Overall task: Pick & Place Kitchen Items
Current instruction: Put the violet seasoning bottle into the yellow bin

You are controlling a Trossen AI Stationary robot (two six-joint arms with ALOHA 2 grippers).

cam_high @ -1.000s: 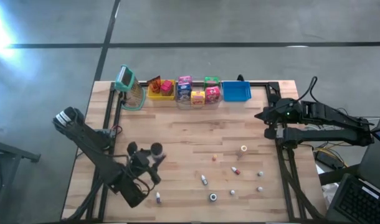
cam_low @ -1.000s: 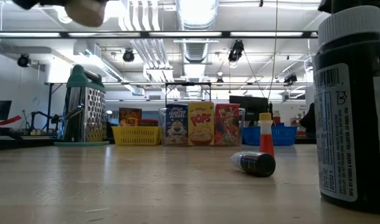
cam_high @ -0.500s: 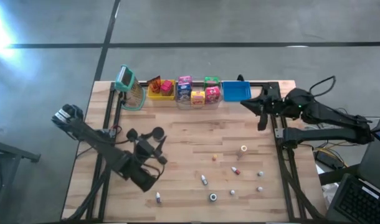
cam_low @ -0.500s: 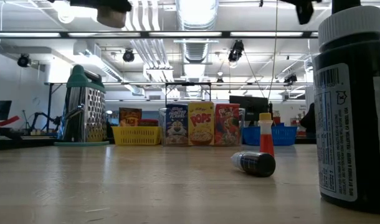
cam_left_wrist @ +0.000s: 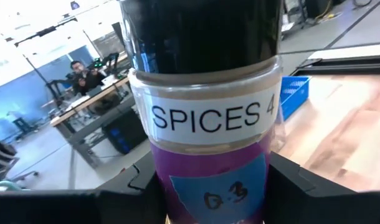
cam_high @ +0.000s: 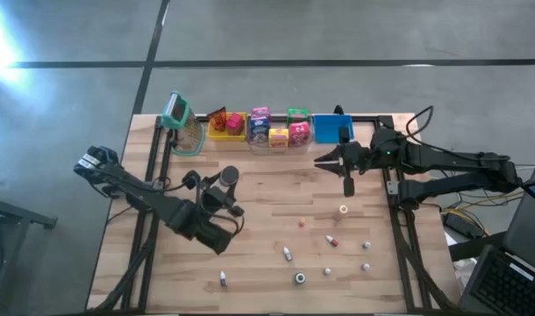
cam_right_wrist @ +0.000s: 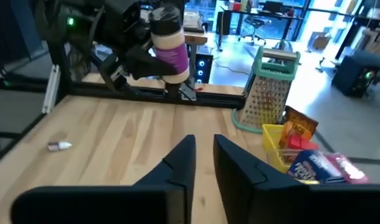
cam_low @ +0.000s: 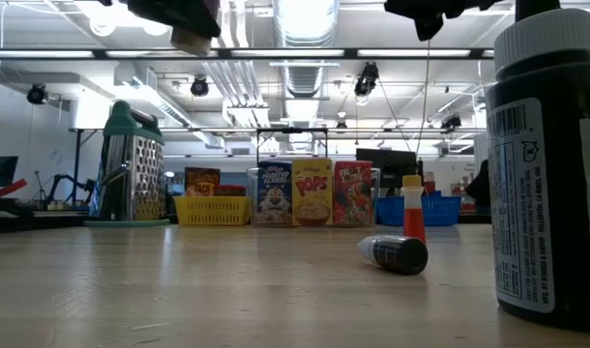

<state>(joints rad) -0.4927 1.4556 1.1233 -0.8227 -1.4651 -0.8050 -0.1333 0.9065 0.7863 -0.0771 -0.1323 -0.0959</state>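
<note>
A spice jar with a black lid, a "SPICES 4" band and a purple label hangs above the table's left middle, with my left gripper shut on it. The right wrist view shows the same jar standing nearly upright, lid up. My right gripper hovers over the far right of the table, near the blue bin. Its fingers stand a small gap apart with nothing between them. Several tiny bottles and an orange bit lie on the near right of the table. My left gripper pinches the jar's purple-labelled body between its two fingers, one on each side, below the white band. The fingers come at it about level, from the table's near left. The jar is lifted clear, lid up, slightly tilted.
Along the far edge stand a grater, a yellow bin, a clear bin of mini boxes and the blue bin. In the low view a big dark bottle stands close by, beside a small one lying down.
My left gripper has carried the jar up and toward the table's far edge and right, rolling its wrist as it went. My right gripper has swung from the table's right edge toward the left, out over the table, and has tipped toward level.
</note>
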